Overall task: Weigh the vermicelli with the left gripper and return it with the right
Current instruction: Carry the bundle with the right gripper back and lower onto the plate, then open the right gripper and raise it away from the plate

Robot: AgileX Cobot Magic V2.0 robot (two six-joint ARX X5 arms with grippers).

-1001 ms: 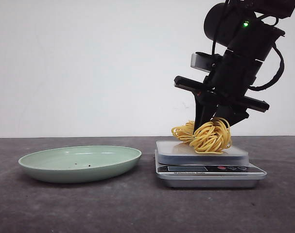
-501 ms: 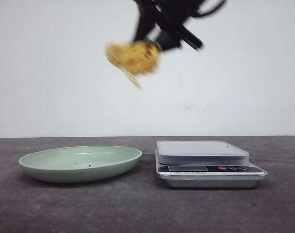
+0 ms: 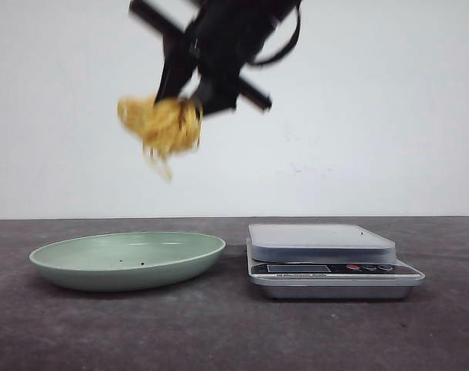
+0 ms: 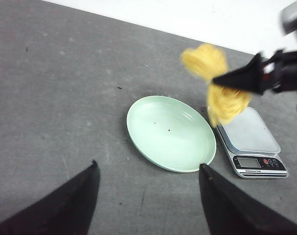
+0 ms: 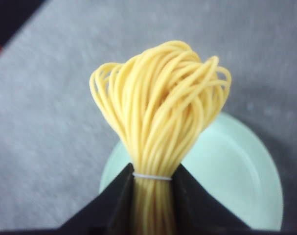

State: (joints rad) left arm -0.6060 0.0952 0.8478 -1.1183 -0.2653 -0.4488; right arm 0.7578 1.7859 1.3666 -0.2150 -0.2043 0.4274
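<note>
My right gripper (image 3: pixel 189 102) is shut on the vermicelli (image 3: pixel 161 125), a yellow-orange nest of thin strands, and holds it high in the air above the pale green plate (image 3: pixel 79 272). In the right wrist view the strands (image 5: pixel 160 112) are pinched between the black fingers (image 5: pixel 114 200), with the plate (image 5: pixel 236 171) below. The left wrist view shows the vermicelli (image 4: pixel 221 81) in the right gripper (image 4: pixel 221 82) over the plate's (image 4: pixel 153 142) far side. My left gripper (image 4: pixel 147 166) is open and empty, high above the table. The scale (image 3: pixel 327 259) stands bare.
The silver kitchen scale sits right of the plate on the dark grey table (image 3: pixel 219 332); it also shows in the left wrist view (image 4: pixel 251 142). A white wall stands behind the table.
My right gripper lifted the vermicelli off the scale, carried it up and to the left, and now holds it lower, above the plate.
</note>
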